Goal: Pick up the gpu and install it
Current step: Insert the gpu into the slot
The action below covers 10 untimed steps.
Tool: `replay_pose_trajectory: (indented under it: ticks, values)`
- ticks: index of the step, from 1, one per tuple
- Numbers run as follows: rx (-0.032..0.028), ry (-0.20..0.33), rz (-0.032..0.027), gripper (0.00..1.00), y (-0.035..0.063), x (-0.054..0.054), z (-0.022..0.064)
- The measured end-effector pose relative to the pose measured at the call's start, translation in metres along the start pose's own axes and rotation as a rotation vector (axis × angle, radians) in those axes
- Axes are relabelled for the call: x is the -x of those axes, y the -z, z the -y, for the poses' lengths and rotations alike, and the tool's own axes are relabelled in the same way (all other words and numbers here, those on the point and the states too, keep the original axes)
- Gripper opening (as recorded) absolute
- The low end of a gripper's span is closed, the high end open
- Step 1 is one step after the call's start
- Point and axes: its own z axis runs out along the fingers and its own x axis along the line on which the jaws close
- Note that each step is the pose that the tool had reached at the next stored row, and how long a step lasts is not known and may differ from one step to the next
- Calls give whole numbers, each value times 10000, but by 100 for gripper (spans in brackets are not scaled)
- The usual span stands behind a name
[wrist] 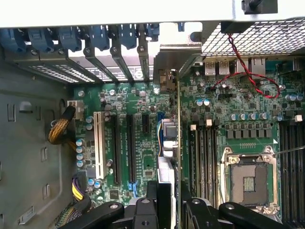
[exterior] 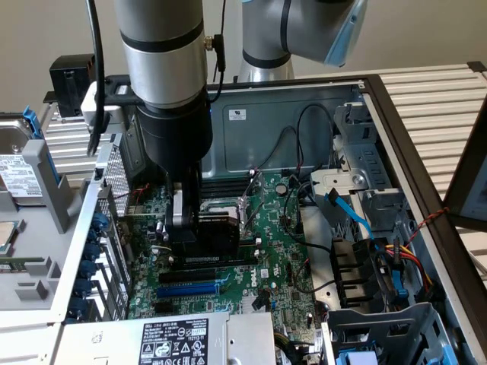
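Open computer case [exterior: 304, 122] lies on its side as the work surface, with its motherboard [exterior: 281, 251] facing up. We find the claw [wrist: 171, 201] clenched on the gpu [exterior: 217, 232], its jaws pressing the card's two faces. The card hangs edge-down directly beneath the claw, low over the expansion slots [wrist: 116, 148]. We cannot tell whether its connector touches a slot. Its silver bracket [wrist: 174, 59] sits ahead of the claw, near the case wall. We judge the card light and stiff but fragile, since exposed components and edge contacts tolerate no squeeze or twist. We judge the sound hold to be across shroud and bare board near the top edge, held square, as smooth faces may slip.
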Motion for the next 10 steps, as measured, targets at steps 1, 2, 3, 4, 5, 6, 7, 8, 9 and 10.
replay_pose_trajectory:
  ticks: [1, 2, 3, 4, 5, 6, 7, 8, 9, 10]
  values:
    - [-5, 0, 4, 28, -8, 0, 0]
    - [-8, 1, 4, 28, -19, 0, 0]
    - [-9, 1, 2, 28, -32, -1, -1]
    - [-11, 0, 2, 28, -48, -1, -3]
    - [-11, 0, 1, 28, -63, -1, -3]
    - [-10, 0, 1, 28, -75, -1, -3]
    - [-11, 0, 1, 28, -80, -1, -4]
    - [-10, 0, -1, 28, -79, -1, -4]
    - [-10, 0, -1, 28, -80, -1, -4]
    - [-10, 0, -2, 28, -80, -1, -4]
